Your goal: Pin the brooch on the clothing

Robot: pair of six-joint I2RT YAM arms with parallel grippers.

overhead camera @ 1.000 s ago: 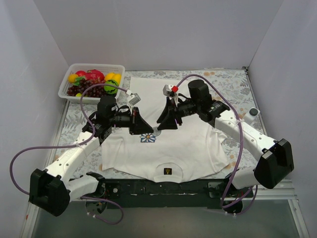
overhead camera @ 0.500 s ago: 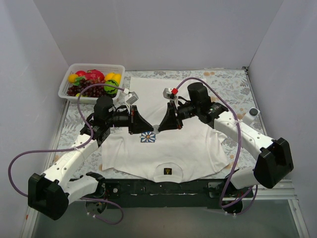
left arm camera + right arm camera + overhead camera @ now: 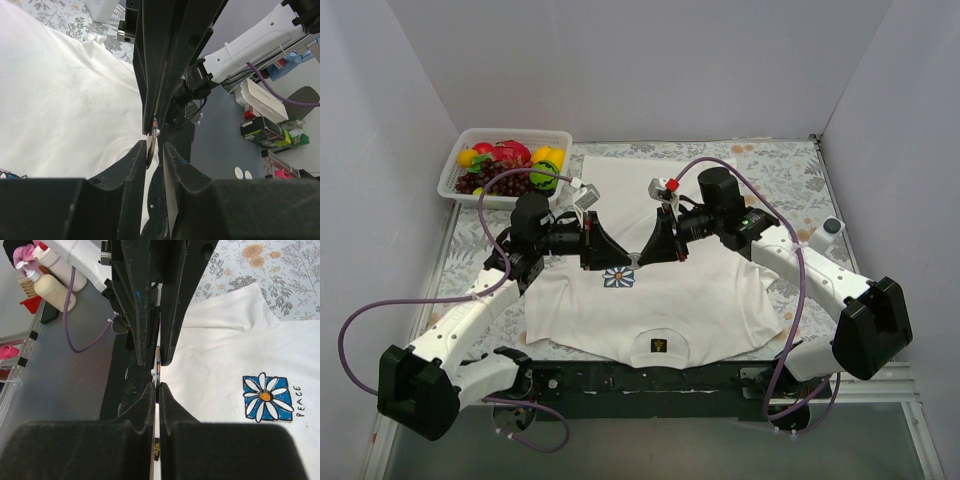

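1. The table point(image 3: 790, 165) is covered by a pale cloth point(image 3: 470, 240) printed with flowers and leaves.
2. A white T-shirt point(image 3: 670, 300) is spread flat across the middle, with its black neck label at the near edge.
3. A white basket point(image 3: 455, 168) filled with coloured fruit is set in the far left corner, near the shirt.
4. A small white object point(image 3: 832, 227) is seen at the right edge, apart from the shirt.

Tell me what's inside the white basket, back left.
The basket holds fruit: dark grapes, red pieces, yellow pieces and a green ball. Anything beneath the pile is covered.
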